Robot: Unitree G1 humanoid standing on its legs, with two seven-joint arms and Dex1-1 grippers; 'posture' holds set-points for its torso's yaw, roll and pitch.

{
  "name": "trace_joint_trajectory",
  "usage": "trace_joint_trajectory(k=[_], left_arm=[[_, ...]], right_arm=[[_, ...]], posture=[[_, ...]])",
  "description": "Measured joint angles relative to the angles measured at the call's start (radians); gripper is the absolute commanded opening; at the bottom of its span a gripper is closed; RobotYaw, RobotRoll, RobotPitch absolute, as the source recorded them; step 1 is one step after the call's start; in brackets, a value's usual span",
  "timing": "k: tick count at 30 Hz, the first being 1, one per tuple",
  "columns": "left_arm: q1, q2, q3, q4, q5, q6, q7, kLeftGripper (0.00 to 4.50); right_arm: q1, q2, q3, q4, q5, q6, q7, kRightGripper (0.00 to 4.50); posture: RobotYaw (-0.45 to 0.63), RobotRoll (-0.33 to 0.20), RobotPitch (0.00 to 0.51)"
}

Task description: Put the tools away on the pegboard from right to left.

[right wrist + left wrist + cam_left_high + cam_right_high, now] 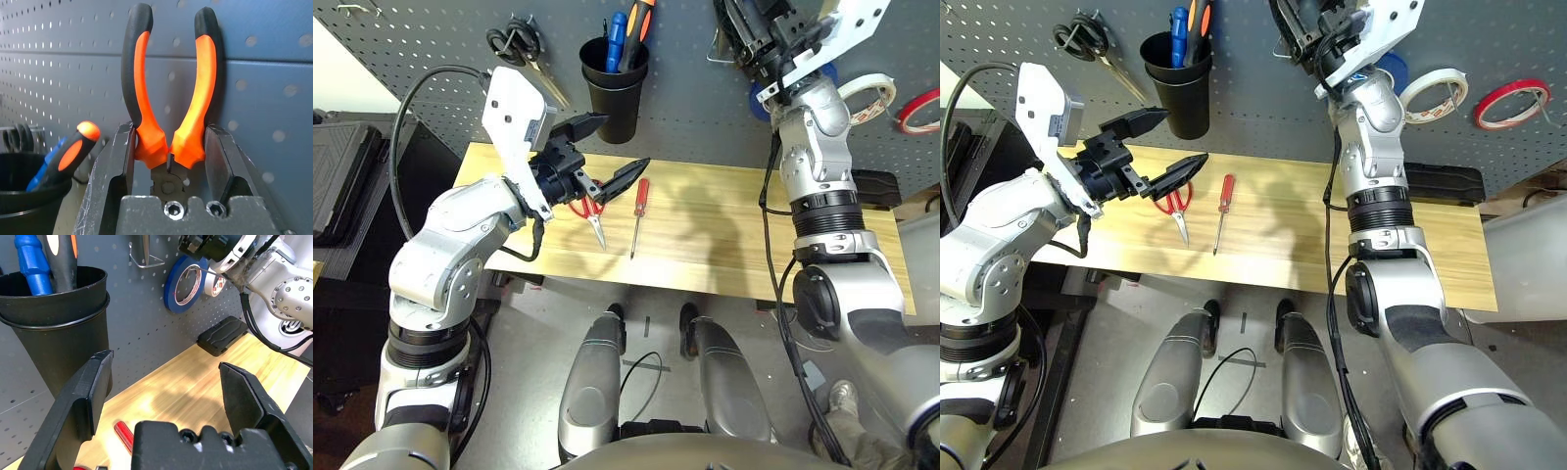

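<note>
Left gripper [607,147] hovers over the table [724,235], jaws wide and empty, above the red-handled scissors [589,211] and screwdriver [637,213]. Right gripper [168,147] clamps the pliers [171,93] against the pegboard [695,59].

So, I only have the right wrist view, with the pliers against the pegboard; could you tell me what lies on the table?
Observer: The red-handled screwdriver and the red-handled scissors lie side by side on the table.
Operator: Thank you. Where is the left tool?
Observer: The left tool hovers open by the scissors, holding nothing.
Operator: And is the red tape hung?
Observer: Yes, the red tape ring hangs on the pegboard, right of the white roll.
</note>
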Motion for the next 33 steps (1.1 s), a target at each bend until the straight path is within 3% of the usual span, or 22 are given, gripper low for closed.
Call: trace_joint_trajectory(k=[7, 14, 19, 27, 29, 33], left_arm=[[0.000, 0.003, -0.001, 0.001, 0.001, 0.000, -0.001, 4.50], [0.000, 0.008, -0.011, 0.003, 0.006, -0.004, -0.001, 4.50], [0.006, 0.008, -0.018, 0.005, 0.014, -0.008, -0.001, 4.50], [0.043, -0.009, -0.044, 0.014, 0.030, -0.002, 0.025, 4.50], [0.082, -0.028, -0.071, 0.029, 0.047, -0.002, 0.036, 4.50], [0.111, -0.050, -0.116, 0.093, 0.075, -0.002, 0.047, 4.50]], right_arm=[[0.036, -0.008, 0.029, -0.027, -0.054, 0.044, -0.042, 2.16], [0.074, -0.008, 0.029, -0.041, -0.056, 0.035, -0.056, 4.47], [0.096, -0.016, 0.012, -0.066, -0.013, -0.007, -0.025, 4.49], [0.234, -0.126, -0.022, -0.195, 0.122, 0.025, 0.141, 4.49], [0.323, -0.206, -0.016, -0.263, 0.155, 0.094, 0.233, 4.49], [0.446, -0.269, -0.007, -0.323, 0.187, 0.219, 0.319, 4.49]], posture=[[0.23, 0.000, 0.307], [0.23, 0.000, 0.305], [0.24, 0.000, 0.300], [0.23, 0.000, 0.297], [0.23, 0.000, 0.297], [0.22, 0.000, 0.299]])
